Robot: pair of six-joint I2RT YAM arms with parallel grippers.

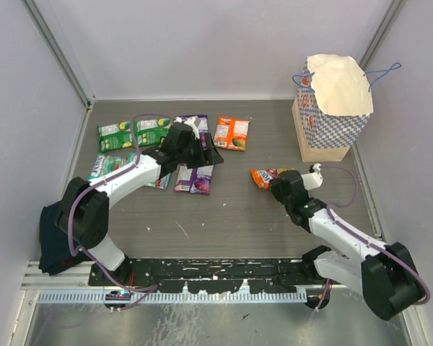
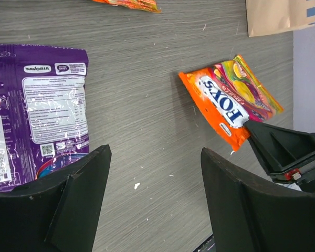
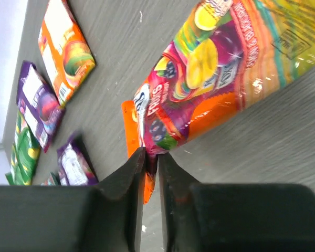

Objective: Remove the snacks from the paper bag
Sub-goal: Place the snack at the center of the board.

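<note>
Orange FOX'S packet (image 2: 228, 100) sits clamped in my right end effector (image 3: 151, 157), my left end effector (image 2: 153, 157) gaping beside the purple SAVORIA packet (image 2: 42, 105).

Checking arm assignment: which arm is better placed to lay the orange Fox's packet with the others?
Right: the right tool pinches the orange packet by its edge; the left tool is open, empty.

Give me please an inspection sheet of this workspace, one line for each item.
Surface: grey wood-grain table, small white specks.
Job's things: paper bag upright at far right; snacks laid flat left of centre; orange packet near centre.
Clutter: dark blue cloth by the left base.
Pincers: left pincer open, empty; right pincer shut on the orange packet's edge.
Cables: purple cable along each arm.
Surroundings: plain grey walls.
</note>
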